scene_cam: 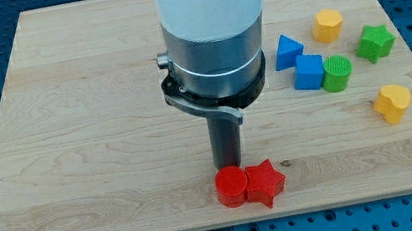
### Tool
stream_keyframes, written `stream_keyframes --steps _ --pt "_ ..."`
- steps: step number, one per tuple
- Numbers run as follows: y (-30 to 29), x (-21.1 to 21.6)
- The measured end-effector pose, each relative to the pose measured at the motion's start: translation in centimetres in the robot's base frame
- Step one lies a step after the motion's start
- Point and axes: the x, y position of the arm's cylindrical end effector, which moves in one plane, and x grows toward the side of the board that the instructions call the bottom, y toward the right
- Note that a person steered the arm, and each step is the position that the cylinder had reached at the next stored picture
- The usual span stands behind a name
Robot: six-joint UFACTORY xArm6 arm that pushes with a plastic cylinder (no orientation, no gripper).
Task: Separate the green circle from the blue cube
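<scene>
Task not started, as far as you can judge: the green circle [336, 73] sits touching the blue cube [310, 72], cube on its view-left side. Both lie well to the view's right of my tip [230, 168] and somewhat toward the view's top. The tip is a bare rod holding nothing; its very end is hidden behind the red cylinder [231, 187], so contact cannot be confirmed. A red star [265, 182] touches that cylinder. You still need the whole job: travel right, then wedge between the pair.
</scene>
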Motion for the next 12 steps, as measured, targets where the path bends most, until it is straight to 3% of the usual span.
stream_keyframes --steps 1,2,4,5,6,9,10,12 --pt "0.0 -0.6" --pt "-0.1 -5.5" --pt "0.0 -6.0" --pt "1.4 -3.6" --pt "4.3 -1.0" --pt "24.2 -8.0" --pt "26.5 -10.8" --pt "16.1 -11.0"
